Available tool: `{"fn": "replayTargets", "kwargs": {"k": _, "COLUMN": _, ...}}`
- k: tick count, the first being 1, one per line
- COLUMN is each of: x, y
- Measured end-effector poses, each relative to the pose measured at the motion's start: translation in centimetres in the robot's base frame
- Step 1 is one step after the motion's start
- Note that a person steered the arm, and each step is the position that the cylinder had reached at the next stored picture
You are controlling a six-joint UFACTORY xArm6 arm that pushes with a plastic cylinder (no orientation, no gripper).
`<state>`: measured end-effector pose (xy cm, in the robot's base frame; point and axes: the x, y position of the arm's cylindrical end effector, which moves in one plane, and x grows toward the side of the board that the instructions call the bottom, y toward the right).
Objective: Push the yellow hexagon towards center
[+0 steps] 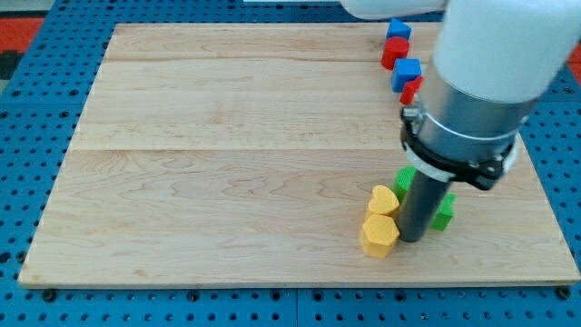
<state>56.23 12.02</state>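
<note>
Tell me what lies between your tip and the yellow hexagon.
Nothing. In the camera view my tip sits right against the yellow hexagon, on its right side, with no block between. The yellow heart lies just above the hexagon.

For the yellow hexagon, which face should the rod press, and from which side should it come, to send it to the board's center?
My tip cannot grip, only push. The yellow hexagon lies near the view's bottom edge, right of center, with the yellow heart touching it above. I would press its lower-right face, coming from the view's bottom right, so it slides up-left. My tip already stands right against its right side. The heart will probably be shoved along.
</note>
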Motion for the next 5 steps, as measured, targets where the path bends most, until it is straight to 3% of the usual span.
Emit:
{"fn": "replayTargets", "kwargs": {"k": 2, "x": 2.9, "y": 3.4}}
{"fn": "replayTargets", "kwargs": {"k": 4, "x": 0.0, "y": -8.9}}
{"fn": "replayTargets", "kwargs": {"k": 5, "x": 0.1, "y": -9.6}}
